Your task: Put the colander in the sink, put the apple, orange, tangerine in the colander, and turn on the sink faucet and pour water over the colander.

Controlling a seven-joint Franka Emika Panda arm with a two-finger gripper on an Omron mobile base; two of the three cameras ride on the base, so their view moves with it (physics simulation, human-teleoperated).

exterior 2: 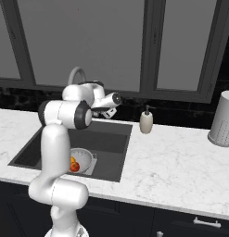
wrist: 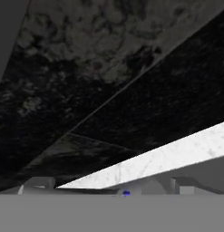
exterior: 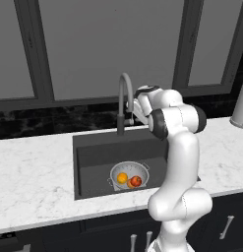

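**Fruit in colander, hand up by the faucet**

The left base view looks straight into the sink: the colander stands on its floor toward the front, holding the orange and, touching it on the right, the apple. A sliver of deeper orange shows at the apple's lower left edge, likely the tangerine, mostly hidden. The faucet arches at the back rim, with the robot's hand just right of its stem.

From the right base view the arm covers much of the colander; a red-and-orange patch of fruit peeks out beside the arm. This side alone shows a soap bottle on the tabletop right of the sink; a pale perforated canister stands at the far right. The faucet is an arc behind the arm.

The hand view faces dark marbled backsplash and a strip of white tabletop.

The jaws stand wide apart, holding nothing; contact with the faucet cannot be judged.

No writing is readable.
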